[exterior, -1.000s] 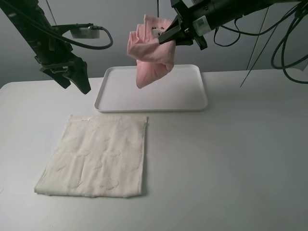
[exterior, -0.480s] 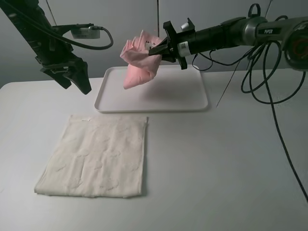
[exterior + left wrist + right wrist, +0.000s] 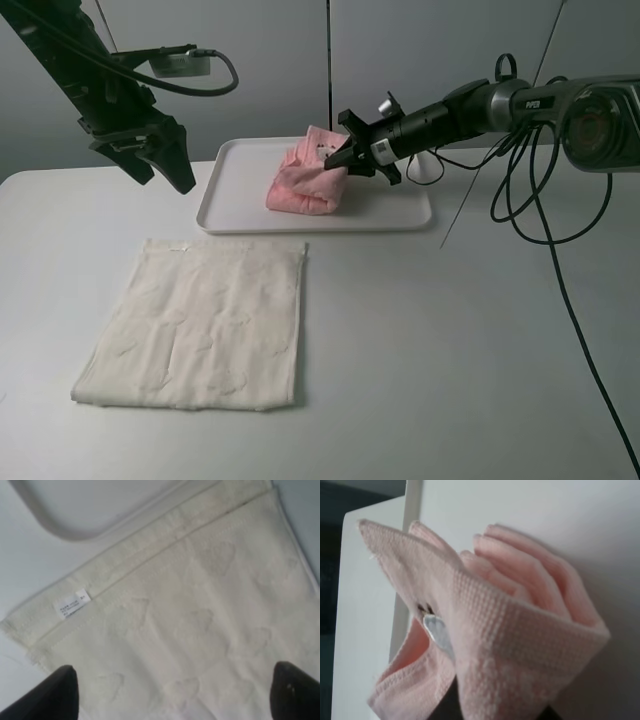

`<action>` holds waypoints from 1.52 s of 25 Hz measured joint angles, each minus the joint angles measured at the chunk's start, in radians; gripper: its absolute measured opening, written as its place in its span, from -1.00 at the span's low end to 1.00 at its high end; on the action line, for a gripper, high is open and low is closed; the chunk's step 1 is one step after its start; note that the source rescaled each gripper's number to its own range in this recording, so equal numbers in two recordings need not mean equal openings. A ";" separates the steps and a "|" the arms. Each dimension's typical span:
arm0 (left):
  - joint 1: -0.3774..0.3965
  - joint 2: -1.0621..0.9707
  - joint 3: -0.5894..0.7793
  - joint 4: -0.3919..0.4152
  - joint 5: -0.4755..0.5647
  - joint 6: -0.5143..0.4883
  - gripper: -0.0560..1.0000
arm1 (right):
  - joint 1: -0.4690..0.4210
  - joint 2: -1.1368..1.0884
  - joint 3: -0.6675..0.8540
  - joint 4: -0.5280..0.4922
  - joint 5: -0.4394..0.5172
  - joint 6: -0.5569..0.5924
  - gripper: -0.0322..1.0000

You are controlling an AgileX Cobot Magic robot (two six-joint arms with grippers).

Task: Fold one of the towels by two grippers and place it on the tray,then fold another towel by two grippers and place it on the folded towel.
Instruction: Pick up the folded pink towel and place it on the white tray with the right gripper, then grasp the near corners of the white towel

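Pink towel (image 3: 300, 188) is now resting on the floor of the white tray (image 3: 400, 210), about midway along it, as a folded, layered bundle. One second ago it was hanging clear in the air above the tray, and half a second ago it was lower but not yet down. The right gripper (image 3: 337, 166) is reaching in low from the right side, having descended with the load, and its tips are sitting against the bundle's upper right side. In the right wrist view the pink towel (image 3: 520, 630) is showing several stacked layers, with one fold draped over the jaws and hiding them, so whether they are pinching the cloth or letting go cannot be told. The left gripper (image 3: 165, 172) is hovering above the bench (image 3: 450, 350) just left of the tray, in practically the same place as in both earlier frames, with its jaws spread wide and holding nothing. In its wrist view the two black fingertips (image 3: 52, 695) are standing far apart over the cream towel (image 3: 200, 630). The cream towel (image 3: 200, 325) is lying flat and unfolded on the bench in front of the tray, near its front rim but apart from it, unchanged in position, with a small white label (image 3: 72, 605) showing on its hem.
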 joint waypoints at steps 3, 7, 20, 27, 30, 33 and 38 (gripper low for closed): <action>0.000 0.000 0.000 0.000 0.000 0.000 0.99 | 0.000 0.000 0.000 -0.002 -0.007 0.002 0.28; 0.000 0.000 0.000 0.000 0.000 0.000 0.99 | 0.000 -0.012 -0.003 -0.023 0.006 -0.009 0.96; 0.000 -0.003 0.000 0.004 0.000 0.088 0.99 | -0.072 -0.358 -0.010 -0.439 0.158 0.026 1.00; 0.000 -0.080 0.078 0.062 -0.007 0.146 0.99 | -0.065 -0.492 0.184 -0.554 0.148 0.070 1.00; 0.000 -0.145 0.200 0.108 -0.005 0.202 0.99 | -0.033 -0.572 0.327 -0.604 0.103 0.026 1.00; 0.000 -0.199 0.316 0.152 -0.023 0.255 0.99 | 0.030 -0.646 0.443 -0.670 0.078 -0.019 1.00; 0.000 -0.239 0.460 0.207 -0.079 0.362 0.99 | 0.179 -0.709 0.512 -0.774 0.101 -0.070 1.00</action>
